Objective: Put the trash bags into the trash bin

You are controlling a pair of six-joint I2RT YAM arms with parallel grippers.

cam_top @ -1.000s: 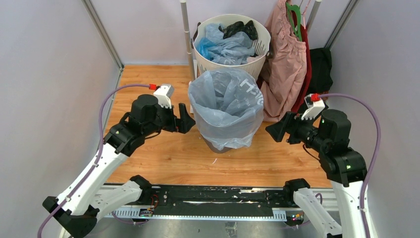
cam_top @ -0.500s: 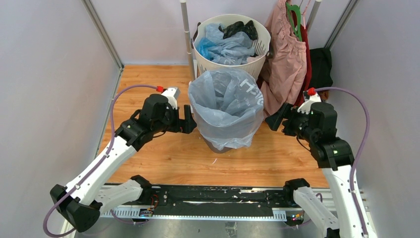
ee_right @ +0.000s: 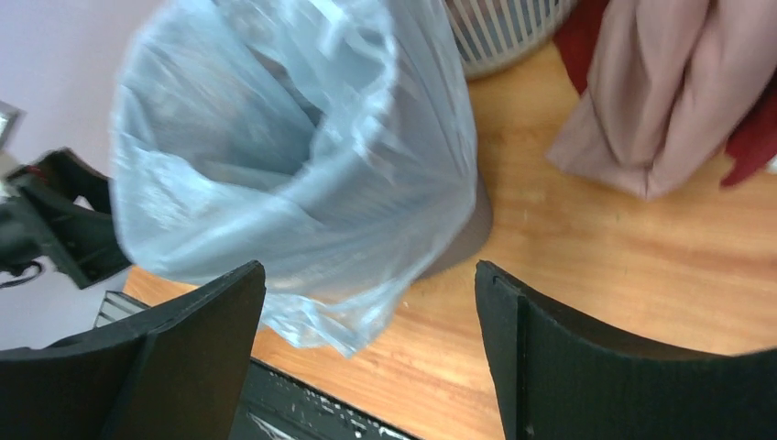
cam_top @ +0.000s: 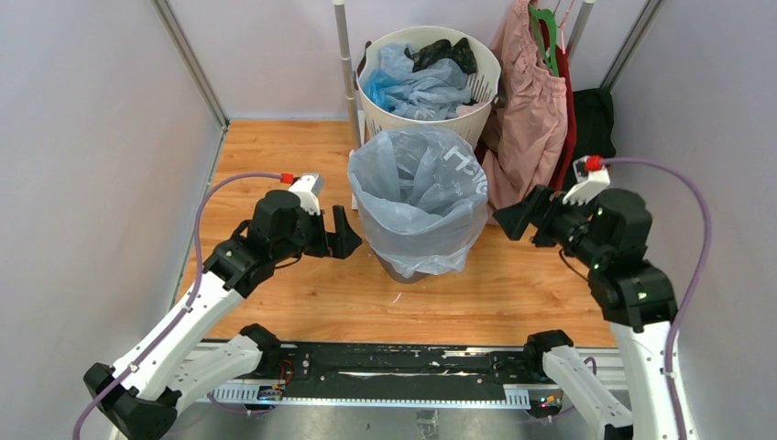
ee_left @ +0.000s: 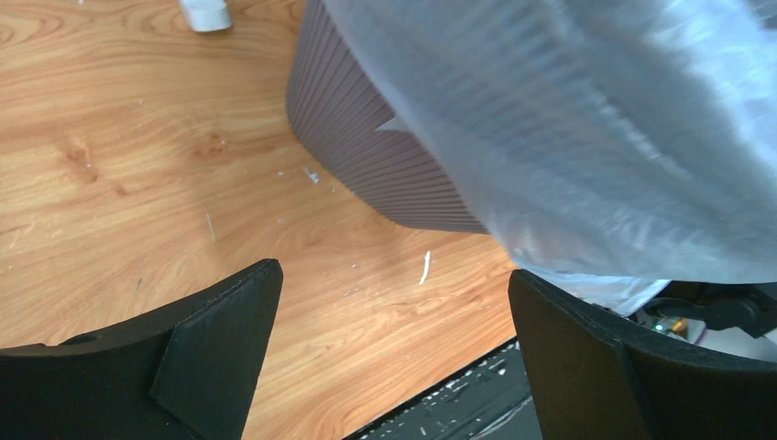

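Left gripper (cam_top: 343, 233): jaws spread wide with nothing between them; sits just left of the trash bin, low beside its wall; contact with the plastic not clear.
Right gripper (cam_top: 516, 218): jaws also wide apart and empty; sits to the right of the bin, a little apart from it, pointing left toward it.
Pale blue bag (cam_top: 417, 197): placed inside the trash bin with the mouth open; edge folded outward over the rim and hanging down the outer wall; white lettering on the far right part.
Trash bin (ee_left: 366, 137): dark grey, upright on the wooden floor (cam_top: 275, 156) between the two grippers; only the lower wall visible under the plastic.
White basket (cam_top: 479, 103): round and slotted, just beyond the bin on the far side.
Other bags: crumpled blue bags (cam_top: 412, 87) and a black one (cam_top: 446, 55), lying in the white basket.
Pink garment (cam_top: 527, 137): hanging to the right of the white basket, far right of the bin.
Small white scraps (ee_left: 424, 268): on the floor near the foot of the bin.
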